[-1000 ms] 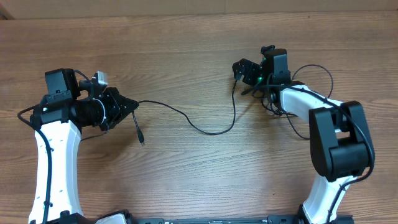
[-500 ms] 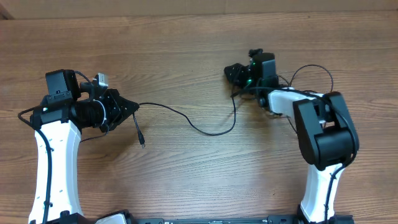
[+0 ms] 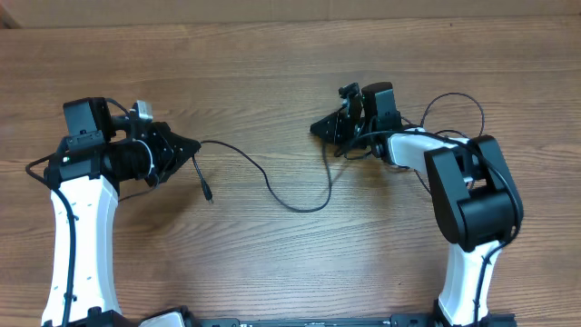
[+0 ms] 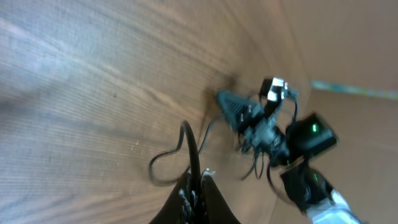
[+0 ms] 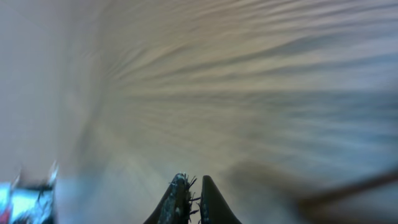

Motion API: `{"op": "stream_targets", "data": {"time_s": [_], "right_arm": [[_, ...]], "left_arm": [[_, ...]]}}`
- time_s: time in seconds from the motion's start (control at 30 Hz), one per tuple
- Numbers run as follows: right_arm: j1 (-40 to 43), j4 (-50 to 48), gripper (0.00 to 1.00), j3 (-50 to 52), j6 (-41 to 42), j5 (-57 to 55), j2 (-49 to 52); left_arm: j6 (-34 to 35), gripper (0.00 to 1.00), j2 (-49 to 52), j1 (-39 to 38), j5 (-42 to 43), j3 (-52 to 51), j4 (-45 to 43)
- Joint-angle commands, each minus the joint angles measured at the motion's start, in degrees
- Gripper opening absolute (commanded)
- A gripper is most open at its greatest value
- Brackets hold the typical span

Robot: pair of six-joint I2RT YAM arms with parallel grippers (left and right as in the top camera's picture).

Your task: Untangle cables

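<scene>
One thin black cable (image 3: 304, 210) sags across the table (image 3: 272, 73). My left claw (image 3: 193, 144) is clamped on it near its plug end. My right claw (image 3: 314, 128) is pressed together by the far end, where blur hides any grip.

Black cable (image 3: 304, 210), brown wood-grain table (image 3: 272, 73)

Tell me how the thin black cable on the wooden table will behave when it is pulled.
Probably floppy: the thin black cable lies in loose curves on the wooden table rather than a straight line. Likely light, being far thinner than the left gripper pinching it. Its loose plug end may trail or swing.
</scene>
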State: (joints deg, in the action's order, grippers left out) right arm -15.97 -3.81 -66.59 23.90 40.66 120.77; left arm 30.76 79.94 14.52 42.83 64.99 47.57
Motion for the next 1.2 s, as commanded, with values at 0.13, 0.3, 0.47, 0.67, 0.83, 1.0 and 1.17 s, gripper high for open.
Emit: {"op": "stream_targets", "data": {"time_s": [0.13,0.3,0.47,0.67,0.83,1.0,1.17], "right_arm": [[-5.1,6.8,0.09,-1.6,-9.2,10.6,-10.7],[-8.8,8.2,0.16,-1.6,-11.0,8.9,-11.7],[-11.9,9.2,0.40,-1.6,-14.2,0.2,-11.7],[-16.5,12.8,0.60,-1.6,-18.6,-15.7,-11.7],[-19.8,13.5,0.51,-1.6,-22.4,-22.2,-11.8],[-20.2,16.7,0.06,-1.9,-21.2,-23.8,-12.5],[-19.1,31.0,0.04,-8.7,-18.3,-24.8,-16.0]], "left_arm": [[6.2,0.04,6.1,-5.6,0.3,1.0,-4.6],[9.6,0.04,10.1,-9.9,3.8,1.0,-7.6],[9.6,0.04,11.7,-12.0,10.0,1.0,-10.1],[9.6,0.04,11.7,-12.9,13.4,1.0,-10.2],[9.5,0.04,11.7,-13.5,14.6,1.0,-10.2],[9.5,0.13,11.7,-13.4,10.3,1.0,-10.1],[9.6,0.52,11.7,-13.4,2.9,1.0,-10.1]]}}
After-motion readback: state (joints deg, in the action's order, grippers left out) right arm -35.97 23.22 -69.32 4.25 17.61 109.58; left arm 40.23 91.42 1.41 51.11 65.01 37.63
